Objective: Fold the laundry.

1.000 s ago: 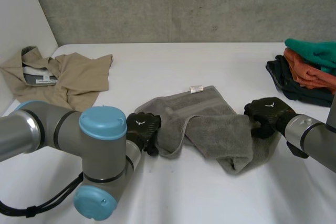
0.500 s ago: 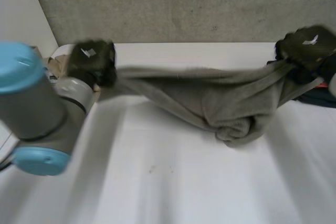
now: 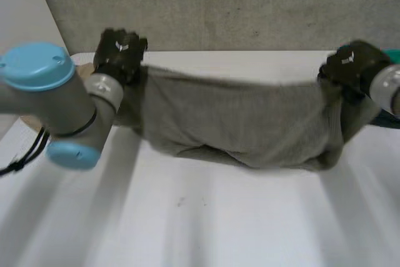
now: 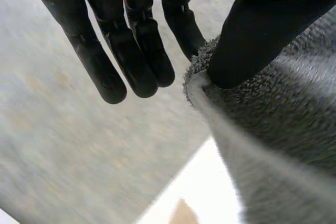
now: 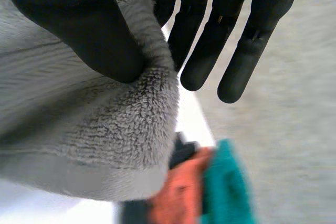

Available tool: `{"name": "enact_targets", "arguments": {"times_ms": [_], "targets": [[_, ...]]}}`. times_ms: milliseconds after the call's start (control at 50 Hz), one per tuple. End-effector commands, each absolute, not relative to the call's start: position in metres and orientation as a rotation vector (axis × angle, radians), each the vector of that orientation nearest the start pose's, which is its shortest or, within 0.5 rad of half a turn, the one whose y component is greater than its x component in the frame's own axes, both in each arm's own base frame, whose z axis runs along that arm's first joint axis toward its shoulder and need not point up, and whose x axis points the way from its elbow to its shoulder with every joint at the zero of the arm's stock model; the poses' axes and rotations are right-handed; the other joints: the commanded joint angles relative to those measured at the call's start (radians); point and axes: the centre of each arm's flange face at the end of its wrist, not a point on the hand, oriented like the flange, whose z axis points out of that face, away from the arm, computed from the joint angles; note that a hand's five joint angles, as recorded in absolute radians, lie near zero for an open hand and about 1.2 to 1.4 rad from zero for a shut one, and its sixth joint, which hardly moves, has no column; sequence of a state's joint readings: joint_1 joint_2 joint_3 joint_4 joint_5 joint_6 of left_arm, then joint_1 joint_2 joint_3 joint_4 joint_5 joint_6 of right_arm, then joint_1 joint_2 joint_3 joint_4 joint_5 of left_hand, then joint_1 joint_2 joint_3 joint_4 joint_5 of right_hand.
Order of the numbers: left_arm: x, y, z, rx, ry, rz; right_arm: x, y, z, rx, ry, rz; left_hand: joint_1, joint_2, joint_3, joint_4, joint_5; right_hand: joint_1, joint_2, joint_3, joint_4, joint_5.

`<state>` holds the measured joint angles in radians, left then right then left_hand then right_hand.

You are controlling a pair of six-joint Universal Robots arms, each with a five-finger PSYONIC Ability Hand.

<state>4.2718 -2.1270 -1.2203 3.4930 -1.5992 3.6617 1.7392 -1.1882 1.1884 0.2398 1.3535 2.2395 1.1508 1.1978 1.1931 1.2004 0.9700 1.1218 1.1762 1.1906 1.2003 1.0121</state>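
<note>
The grey towel (image 3: 237,120) is held spread above the white table (image 3: 206,217), over its far half. Its long axis runs side to side along the table's far edge, in front of the concrete wall (image 3: 237,4). The top edge is pulled nearly straight between the two hands. The lower edge hangs low and uneven over the table, and whether it touches cannot be told. Between that lower edge and the table's near edge lies a broad bare stretch of tabletop.

The left hand (image 3: 119,51) is raised above the table's far left corner. In the left wrist view its thumb (image 4: 262,30) pinches the towel's corner (image 4: 283,129) against a finger, while the other fingers (image 4: 131,51) stay straight. The right hand (image 3: 350,64) is up over the table's far right side, with its thumb (image 5: 79,30) clamping the other top corner (image 5: 105,129) in the same way and its fingers (image 5: 210,45) extended.

A pile of teal, orange and dark clothes (image 5: 210,192) sits on the table's right side, just beyond that corner
</note>
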Motion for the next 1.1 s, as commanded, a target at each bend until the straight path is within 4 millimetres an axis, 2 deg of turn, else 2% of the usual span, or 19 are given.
{"name": "enact_targets", "arguments": {"times_ms": [20,40,80,100,160,300,320,440,460,480,540,600,640,700,720,800,880,960,1100], "targets": [[-0.316,-0.396,0.336,0.638,1.083,-2.659,0.237,-0.395,0.348,-1.083,1.536,-3.092,0.246,0.198,0.203,0.196,0.252,0.275,0.22,0.206,0.196,0.21],[-0.315,-0.396,0.359,0.549,0.923,-2.736,0.239,-0.397,0.356,-1.026,1.433,-3.166,0.246,0.198,0.203,0.196,0.252,0.275,0.22,0.206,0.196,0.21],[-0.314,-0.395,0.373,0.47,0.796,-2.786,0.241,-0.397,0.373,-0.882,1.172,-3.323,0.246,0.198,0.203,0.196,0.252,0.275,0.22,0.206,0.196,0.21],[-0.315,-0.391,0.382,0.425,0.714,-2.819,0.242,-0.396,0.375,-0.861,1.122,-3.347,0.246,0.198,0.203,0.196,0.252,0.275,0.22,0.206,0.196,0.21],[-0.318,-0.389,0.378,0.425,0.707,-2.829,0.246,-0.395,0.365,-0.878,1.123,-3.316,0.246,0.198,0.203,0.196,0.252,0.275,0.22,0.206,0.196,0.21],[-0.316,-0.373,0.309,0.662,1.15,-2.686,0.251,-0.389,0.317,-1.046,1.379,-3.102,0.246,0.198,0.203,0.196,0.252,0.275,0.22,0.206,0.196,0.21],[-0.312,-0.365,0.289,0.719,1.264,-2.633,0.248,-0.387,0.3,-1.099,1.473,-3.026,0.246,0.198,0.203,0.196,0.252,0.275,0.22,0.206,0.196,0.21],[-0.3,-0.33,0.211,0.915,1.627,-2.391,0.248,-0.365,0.23,-1.309,1.72,-2.66,0.246,0.198,0.203,0.196,0.252,0.275,0.22,0.206,0.196,0.21],[-0.298,-0.325,0.202,0.94,1.663,-2.359,0.247,-0.358,0.206,-1.367,1.791,-2.533,0.246,0.198,0.203,0.196,0.252,0.275,0.22,0.206,0.196,0.21],[-0.296,-0.31,0.182,0.993,1.746,-2.291,0.246,-0.354,0.193,-1.391,1.829,-2.468,0.246,0.198,0.203,0.196,0.252,0.275,0.22,0.206,0.196,0.21],[-0.296,-0.283,0.155,1.084,1.854,-2.189,0.237,-0.337,0.159,-1.449,1.963,-2.254,0.246,0.198,0.203,0.196,0.252,0.275,0.22,0.206,0.196,0.21],[-0.292,-0.264,0.149,1.109,1.898,-2.146,0.228,-0.319,0.138,-1.476,2.071,-2.08,0.246,0.198,0.203,0.196,0.252,0.275,0.22,0.206,0.196,0.21],[-0.29,-0.258,0.151,1.109,1.901,-2.144,0.225,-0.314,0.133,-1.465,2.116,-2.02,0.246,0.198,0.203,0.196,0.252,0.238,0.183,0.169,0.159,0.173],[-0.288,-0.251,0.157,1.108,1.893,-2.158,0.215,-0.313,0.135,-1.431,2.188,-1.95,0.246,0.198,0.203,0.196,0.252,-0.128,-0.183,-0.197,-0.207,-0.193],[-0.288,-0.25,0.159,1.104,1.89,-2.163,0.21,-0.313,0.143,-1.399,2.225,-1.919,0.246,0.198,0.203,0.196,0.252,-0.327,-0.382,-0.396,-0.406,-0.392],[-0.286,-0.25,0.167,1.087,1.875,-2.182,0.202,-0.316,0.166,-1.304,2.312,-1.815,0.246,0.198,0.203,0.196,0.252,-0.499,-0.553,-0.568,-0.577,-0.564],[-0.285,-0.25,0.169,1.07,1.886,-2.196,0.196,-0.32,0.181,-1.201,2.41,-1.644,0.246,0.198,0.203,0.196,0.252,-0.611,-0.665,-0.68,-0.689,-0.676],[-0.285,-0.251,0.168,1.054,1.908,-2.202,0.196,-0.33,0.183,-1.109,2.463,-1.507,0.246,0.198,0.203,0.196,0.252,-0.62,-0.674,-0.689,-0.698,-0.685],[-0.284,-0.251,0.169,1.032,1.931,-2.216,0.196,-0.35,0.179,-1.039,2.497,-1.436,0.246,0.198,0.203,0.196,0.252,-0.617,-0.671,-0.686,-0.695,-0.682]]}}
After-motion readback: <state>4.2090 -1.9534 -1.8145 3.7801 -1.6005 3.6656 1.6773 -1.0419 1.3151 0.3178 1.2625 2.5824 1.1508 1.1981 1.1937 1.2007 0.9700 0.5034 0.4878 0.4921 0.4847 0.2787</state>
